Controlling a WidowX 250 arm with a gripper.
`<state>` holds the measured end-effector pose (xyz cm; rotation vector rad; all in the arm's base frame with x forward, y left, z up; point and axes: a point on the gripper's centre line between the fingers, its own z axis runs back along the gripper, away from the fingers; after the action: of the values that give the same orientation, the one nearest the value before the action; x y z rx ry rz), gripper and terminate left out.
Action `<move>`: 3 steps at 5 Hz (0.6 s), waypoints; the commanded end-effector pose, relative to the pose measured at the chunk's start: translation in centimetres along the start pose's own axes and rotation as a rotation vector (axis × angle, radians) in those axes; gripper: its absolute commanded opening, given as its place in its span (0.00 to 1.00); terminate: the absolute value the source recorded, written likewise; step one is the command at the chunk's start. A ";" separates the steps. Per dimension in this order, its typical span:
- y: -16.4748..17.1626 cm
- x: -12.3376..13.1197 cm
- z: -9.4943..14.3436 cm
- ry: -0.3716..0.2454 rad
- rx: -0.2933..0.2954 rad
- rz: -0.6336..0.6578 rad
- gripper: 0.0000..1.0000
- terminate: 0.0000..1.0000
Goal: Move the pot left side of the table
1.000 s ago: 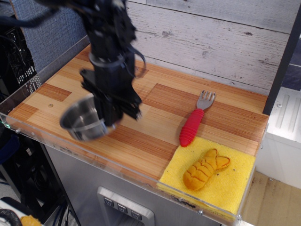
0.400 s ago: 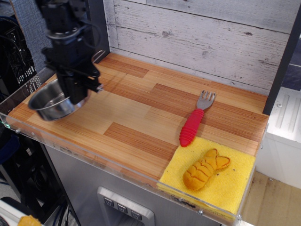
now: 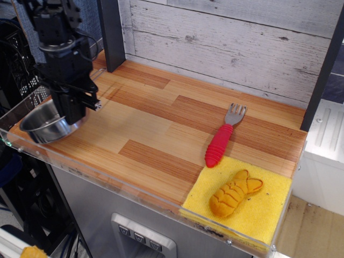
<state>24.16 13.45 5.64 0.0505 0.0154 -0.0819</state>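
The pot [image 3: 38, 127], a small shiny steel pan, is at the table's [image 3: 161, 129] front left corner, close to the clear rim. My black gripper [image 3: 70, 114] comes down from above and is shut on the pot's right rim. The pot is slightly tilted and very low; I cannot tell whether it touches the wood. The end of its wire handle shows behind the gripper.
A fork with a red handle [image 3: 220, 143] lies right of centre. A yellow mat [image 3: 269, 207] at the front right holds an orange fish-shaped toy [image 3: 234, 192]. A dark post [image 3: 110, 32] stands at the back left. A plank wall [image 3: 242, 43] closes the back.
My gripper has carried the pot from the table's left-middle to the front left corner and lowered it toward the surface.
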 end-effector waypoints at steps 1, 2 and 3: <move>1.6 0.7 -0.1 0.019 0.006 0.005 0.00 0.00; 0.0 1.3 -1.2 0.032 -0.018 -0.025 0.00 0.00; -2.9 1.9 -2.7 0.058 -0.055 -0.088 0.00 0.00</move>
<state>25.64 10.40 2.32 -0.0106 0.0968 -0.1672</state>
